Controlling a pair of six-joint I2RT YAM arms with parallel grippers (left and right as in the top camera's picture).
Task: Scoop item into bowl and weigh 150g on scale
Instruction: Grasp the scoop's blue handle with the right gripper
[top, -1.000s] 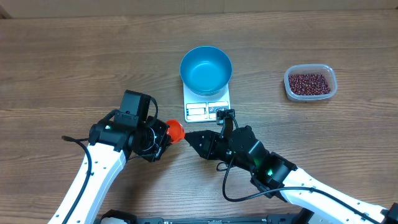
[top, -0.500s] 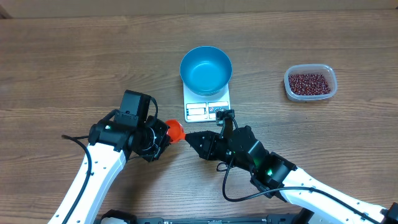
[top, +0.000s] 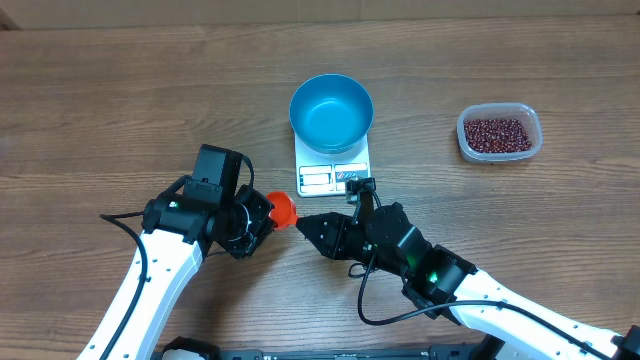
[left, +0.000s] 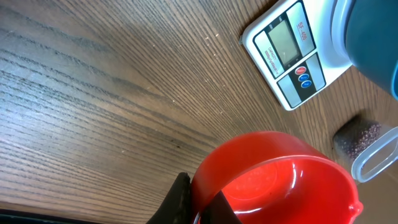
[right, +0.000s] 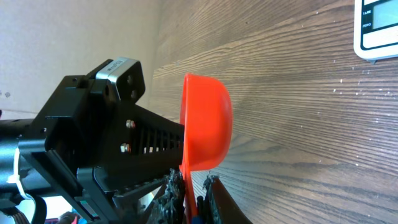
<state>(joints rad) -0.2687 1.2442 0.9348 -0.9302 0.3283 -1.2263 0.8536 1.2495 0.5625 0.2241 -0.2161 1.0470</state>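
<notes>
Left tool (top: 265, 216) is clamped shut on a red scoop (top: 284, 209), holding it just off the scale's (top: 333, 178) display-side left corner. The scoop is empty (the left wrist view shows a clean red inside). Right tool (top: 303, 221) sits at the scoop's other side, just in front of the scale's display edge. Its fingers (right: 174, 193) straddle a red strip of the scoop, likely the handle, with only a narrow gap, and I cannot tell whether they actually pinch it.

The blue bowl (top: 331, 112) stands empty on the half of the scale away from the arms. The beans (top: 495, 134) lie in a clear tub (top: 536, 140) well to the right of the scale on the bench (top: 100, 100).

This reads as a hand-over of the scoop, with no scooping done yet. The next move calls for the right tool to close firmly on the handle and the left to let go. A level carry past the scale to the tub would follow.
</notes>
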